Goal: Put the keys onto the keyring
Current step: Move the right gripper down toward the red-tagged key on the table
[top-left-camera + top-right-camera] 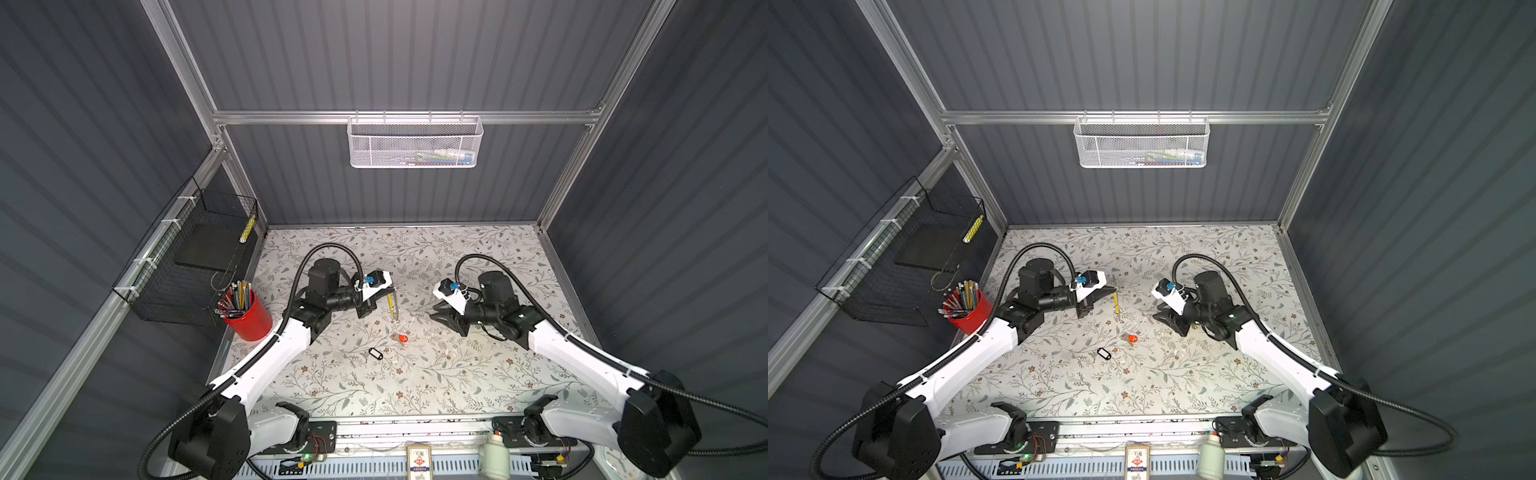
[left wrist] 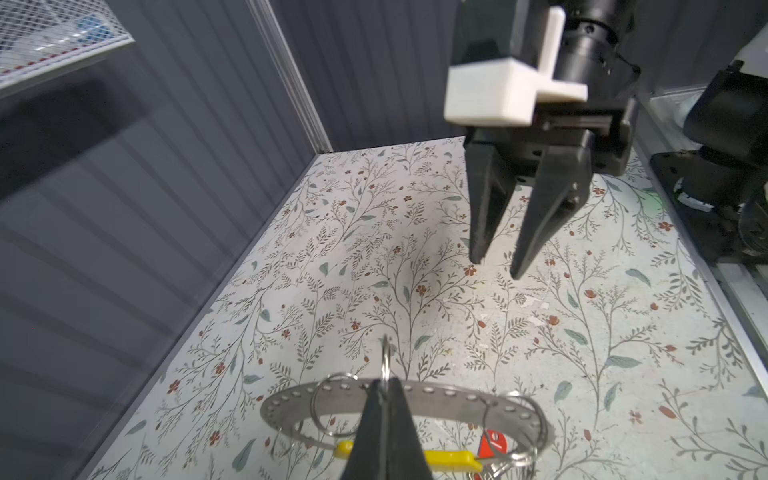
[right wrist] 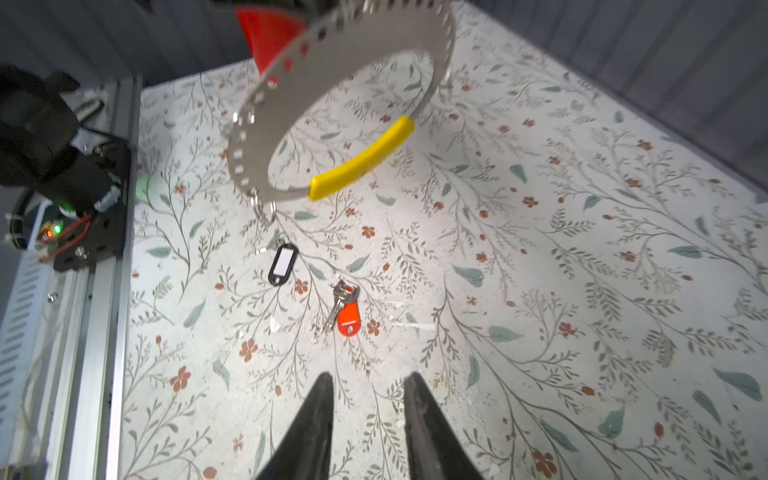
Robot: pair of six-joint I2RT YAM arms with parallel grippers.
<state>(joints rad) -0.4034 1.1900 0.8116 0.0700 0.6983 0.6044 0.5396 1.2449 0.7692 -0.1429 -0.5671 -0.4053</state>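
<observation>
Keys both lay loose on the desk: the orange-red tagged key and the black-framed key. The left gripper clenched the keyring, raised above them. The right gripper hung parted and empty, so threading had not yet begun.

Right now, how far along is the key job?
Done: the left gripper holds the keyring clear of the table. In hand: the right gripper hangs open and empty. Left: the orange-tagged key and black-tagged key lie loose on the table, neither threaded.
</observation>
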